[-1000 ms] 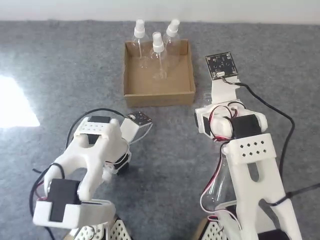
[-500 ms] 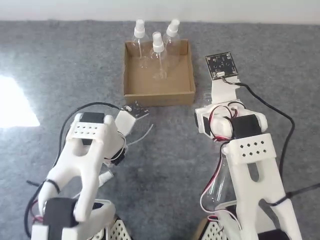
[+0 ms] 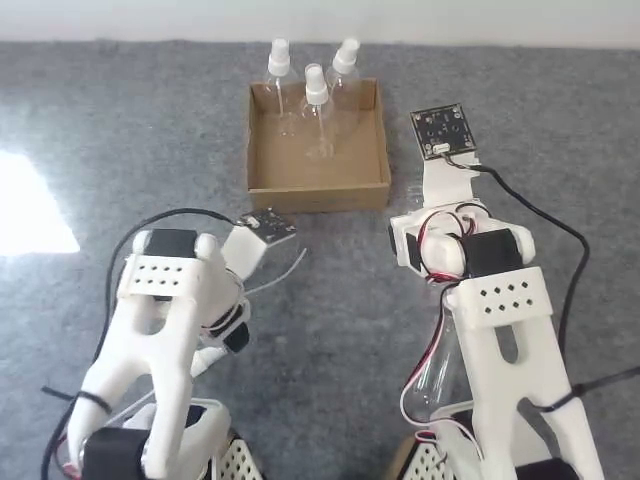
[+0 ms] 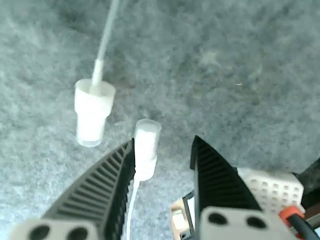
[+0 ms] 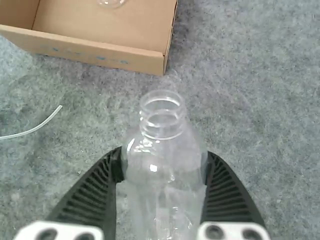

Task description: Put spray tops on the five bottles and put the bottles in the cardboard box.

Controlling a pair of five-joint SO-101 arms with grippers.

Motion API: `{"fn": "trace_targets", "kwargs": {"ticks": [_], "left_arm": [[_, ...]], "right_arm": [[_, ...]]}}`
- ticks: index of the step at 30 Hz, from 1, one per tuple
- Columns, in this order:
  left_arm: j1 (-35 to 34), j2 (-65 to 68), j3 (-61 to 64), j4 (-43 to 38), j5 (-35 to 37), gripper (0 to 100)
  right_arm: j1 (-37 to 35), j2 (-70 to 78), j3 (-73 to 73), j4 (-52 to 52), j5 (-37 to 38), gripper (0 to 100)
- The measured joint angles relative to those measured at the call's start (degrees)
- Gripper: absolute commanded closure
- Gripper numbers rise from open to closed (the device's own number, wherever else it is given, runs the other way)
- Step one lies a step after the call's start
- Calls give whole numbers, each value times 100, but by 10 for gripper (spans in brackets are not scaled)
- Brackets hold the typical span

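- The spray top (image 4: 146,147) you are after lies on the table (image 3: 100,120) between the left jaws. It sits close against one of them, with its thin tube trailing back toward the arm.
- The left jaws are spread wide and grip nothing yet. A second spray top (image 4: 91,112) lies just beside the first, outside the jaws.
- The open-necked bottle (image 5: 162,145) is clamped between the right jaws, mouth bare. It sits just short of a near corner of the cardboard box (image 3: 318,190).
- Three capped bottles (image 3: 315,85) stand at the far side of the box, seemingly inside it.
- By my reading you are on the fourth bottle, at the pick-up of its top.
- Your next move would be to close the left jaws squarely on the top's body, not its tube. Keep them off the neighbouring top.
- After that, lift the top and thread its tube down the bottle's mouth.
- Watch the off-centre top: I judge it may skid or roll as the jaws close.
- Since a second ago, the left arm (image 3: 165,300) has swung. In the high view its upper link stood slightly higher and farther right than it does now.
- The wrist end has crept slightly nearer the box's front wall.
- The right arm (image 3: 495,300), the box and the capped bottles have not moved.
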Motion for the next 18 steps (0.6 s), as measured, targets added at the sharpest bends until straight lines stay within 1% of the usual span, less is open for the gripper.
{"fn": "trace_targets", "kwargs": {"ticks": [5,9,18], "left_arm": [[-501,0,0,0,-431,830],[-651,0,141,-53,-800,830],[-703,457,1090,-1336,-879,834]], "right_arm": [[0,0,0,0,0,913],[0,0,0,0,44,913],[0,0,0,0,105,913]]}}
